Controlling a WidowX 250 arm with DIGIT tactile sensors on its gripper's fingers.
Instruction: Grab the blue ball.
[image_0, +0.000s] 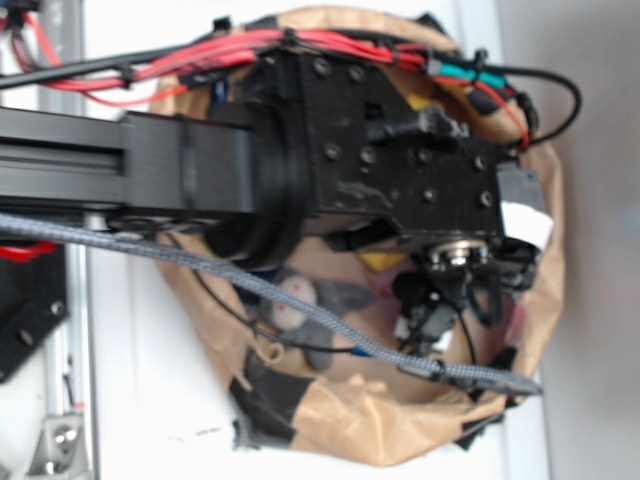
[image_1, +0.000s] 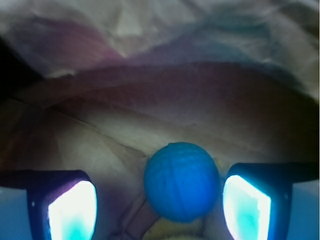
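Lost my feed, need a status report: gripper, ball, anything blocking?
Gripper open, a finger on each side of the ball, not touching. Ball sits on crumpled brown paper inside the bag. Nothing between fingers and ball.

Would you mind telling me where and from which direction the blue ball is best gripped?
Grip the blue ball across its widest part, coming straight on as the wrist view looks. It is round, so no side is better, and it already sits between the open fingers, nearer the right one. Closing there, perhaps after centring slightly, should likely hold it.
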